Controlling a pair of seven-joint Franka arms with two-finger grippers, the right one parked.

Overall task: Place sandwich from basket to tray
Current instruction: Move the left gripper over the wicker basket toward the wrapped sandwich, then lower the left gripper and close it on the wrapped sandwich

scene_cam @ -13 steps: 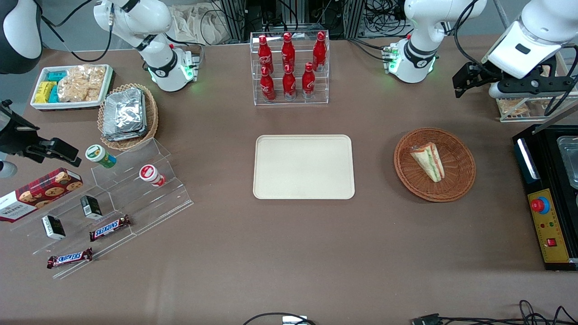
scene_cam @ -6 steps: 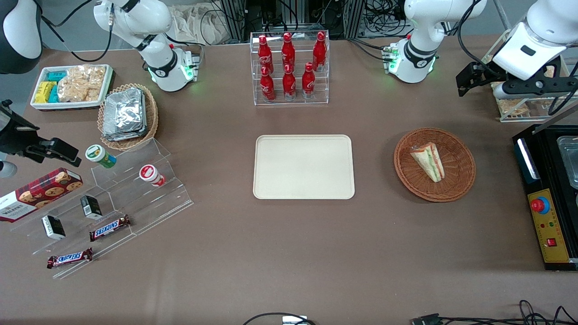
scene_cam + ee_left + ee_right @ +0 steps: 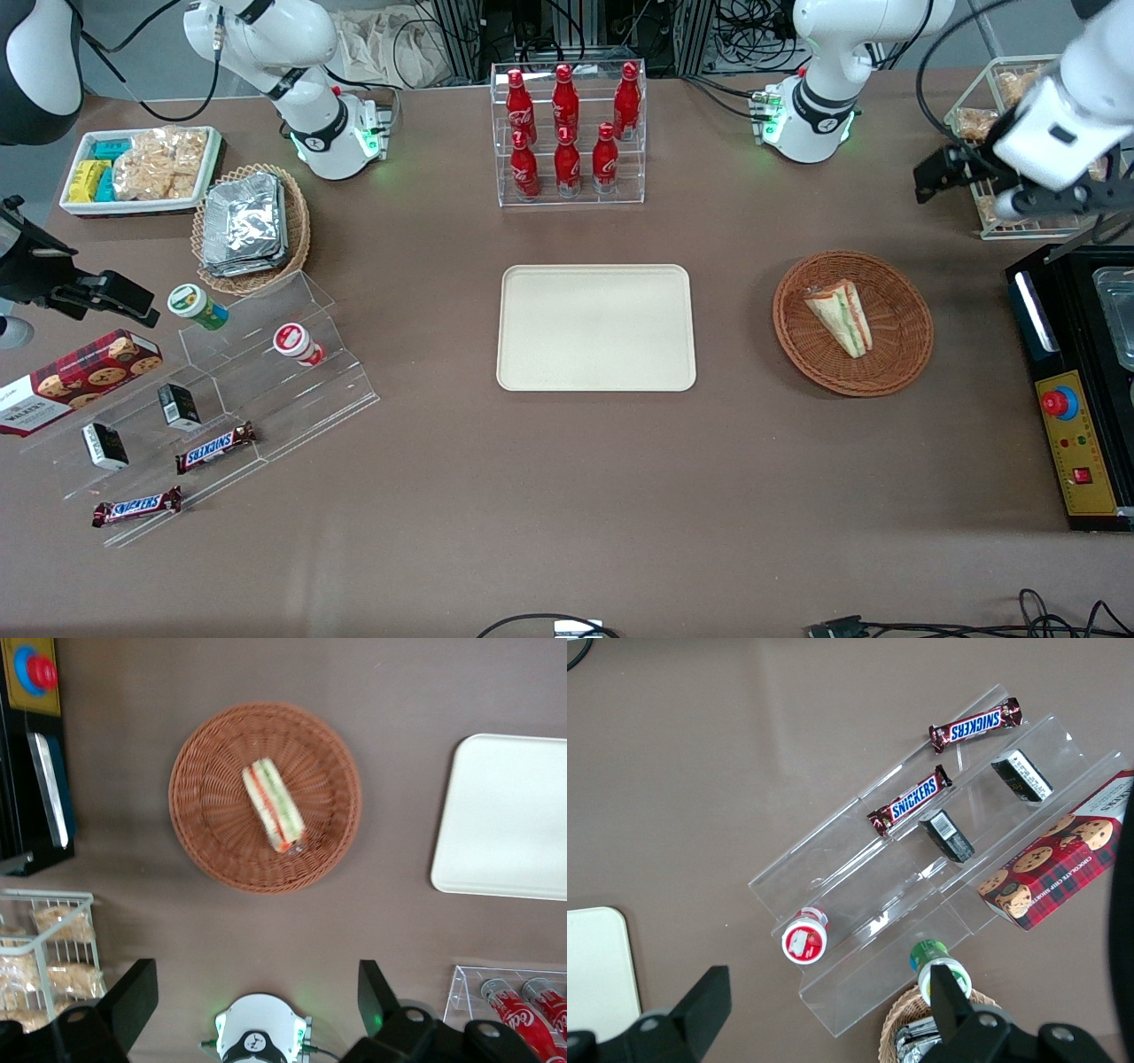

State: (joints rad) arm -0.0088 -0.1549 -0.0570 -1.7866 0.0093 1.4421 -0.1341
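- "SNICKERS" on two bars: upper bar (image 3: 215, 447), lower bar (image 3: 137, 507) on the clear stand (image 3: 292, 390); also legible in the right wrist view, (image 3: 910, 800) and (image 3: 976, 725).
- "WALKERS" on the red tartan cookie box (image 3: 66, 381), white panel at one end.
- Red bottles (image 3: 565, 124) in the clear rack: white script logo, "Coca-Cola", legible in the left wrist view.
- Small black boxes (image 3: 180, 406): white label, print illegible.
- Two lidded cups (image 3: 298, 344): lid marks unreadable.
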